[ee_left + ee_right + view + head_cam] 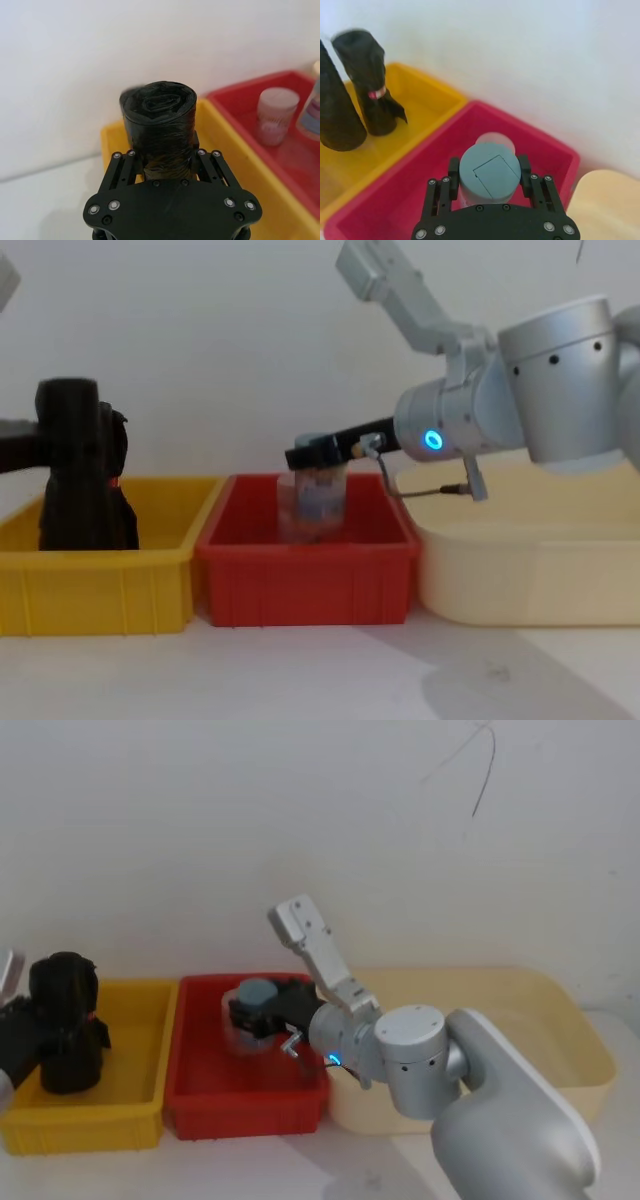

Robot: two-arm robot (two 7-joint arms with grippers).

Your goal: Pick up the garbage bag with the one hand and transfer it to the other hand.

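One matte-black cylindrical garbage bag [159,125]

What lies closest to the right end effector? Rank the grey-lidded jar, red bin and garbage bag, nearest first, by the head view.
1. The grey-lidded jar: gripped by the right end effector.
2. The red bin: directly beneath it.
3. The garbage bag: far to the left, over the yellow bin.

Yellow bin [90,1130], red bin [245,1113] and cream tub [480,1005] sit abreast.
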